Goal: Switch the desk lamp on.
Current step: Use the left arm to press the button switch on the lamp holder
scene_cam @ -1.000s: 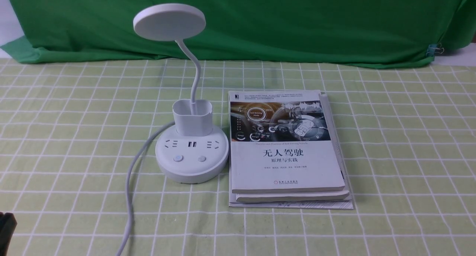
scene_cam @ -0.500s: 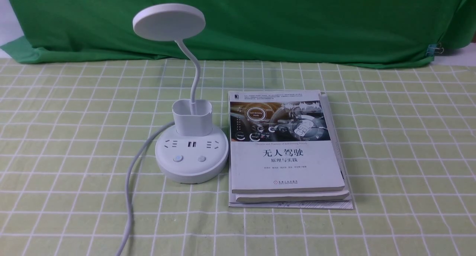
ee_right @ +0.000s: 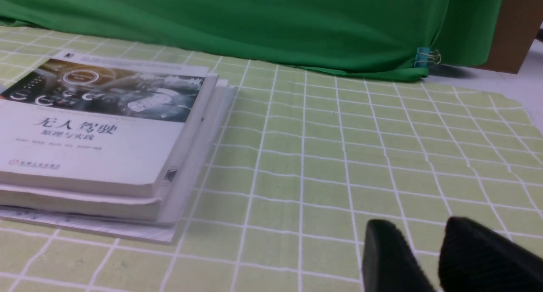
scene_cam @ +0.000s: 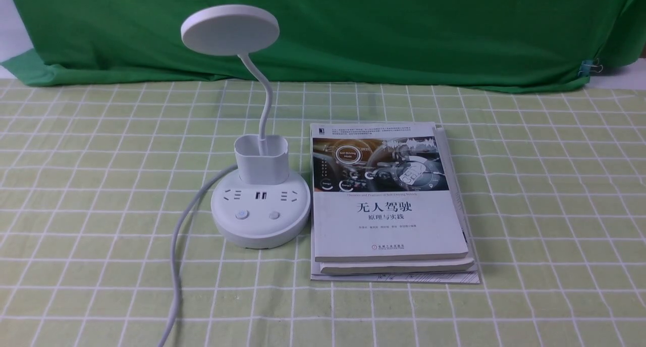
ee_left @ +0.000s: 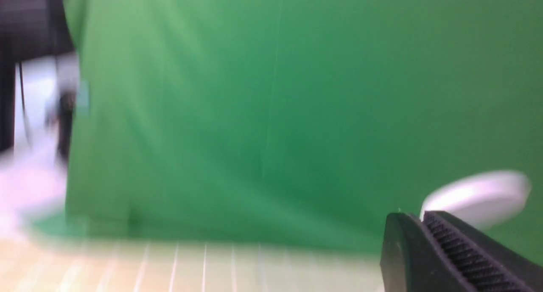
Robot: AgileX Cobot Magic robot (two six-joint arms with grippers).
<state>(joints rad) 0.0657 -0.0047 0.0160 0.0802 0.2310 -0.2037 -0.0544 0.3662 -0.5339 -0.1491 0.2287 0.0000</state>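
Desk lamp [scene_cam: 260,211] beyond left gripper [ee_left: 421,219], fingers together; right gripper's [ee_right: 418,237] fingers apart.

Wrist views outward, left seemingly level.

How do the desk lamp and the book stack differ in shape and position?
The desk lamp stands tall on a round base; the book stack lies flat and is roughly rectangular. The lamp is on the left, the stack right beside it. Both rest on the checked tablecloth.
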